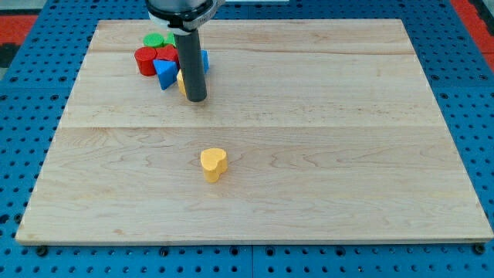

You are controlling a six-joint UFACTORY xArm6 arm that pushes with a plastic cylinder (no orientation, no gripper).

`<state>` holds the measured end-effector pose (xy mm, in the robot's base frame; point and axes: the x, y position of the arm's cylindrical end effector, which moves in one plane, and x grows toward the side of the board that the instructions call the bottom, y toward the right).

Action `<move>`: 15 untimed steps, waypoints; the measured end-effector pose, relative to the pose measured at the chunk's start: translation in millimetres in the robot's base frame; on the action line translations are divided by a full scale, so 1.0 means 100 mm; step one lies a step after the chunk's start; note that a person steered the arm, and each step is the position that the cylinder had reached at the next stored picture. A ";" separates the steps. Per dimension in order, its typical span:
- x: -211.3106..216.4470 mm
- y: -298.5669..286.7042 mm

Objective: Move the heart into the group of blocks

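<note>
A yellow heart (214, 163) sits alone on the wooden board (324, 131), below the middle and a little to the view's left. A tight group of blocks lies at the view's top left: a green block (155, 39), a red cylinder (145, 60), a red block (167, 53), a blue triangle (164, 73), a blue block (204, 60) and a yellow block (181, 81) mostly hidden by the rod. My tip (196, 99) stands at the group's lower right edge, touching or right beside the yellow block, well above the heart.
The board lies on a blue perforated table (23, 116). A red strip (472, 17) shows at the view's top right corner.
</note>
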<state>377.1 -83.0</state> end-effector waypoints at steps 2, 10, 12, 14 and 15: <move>0.02 0.07; 1.46 0.55; 0.54 0.81; -0.04 0.51; 0.13 0.71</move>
<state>390.5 -12.1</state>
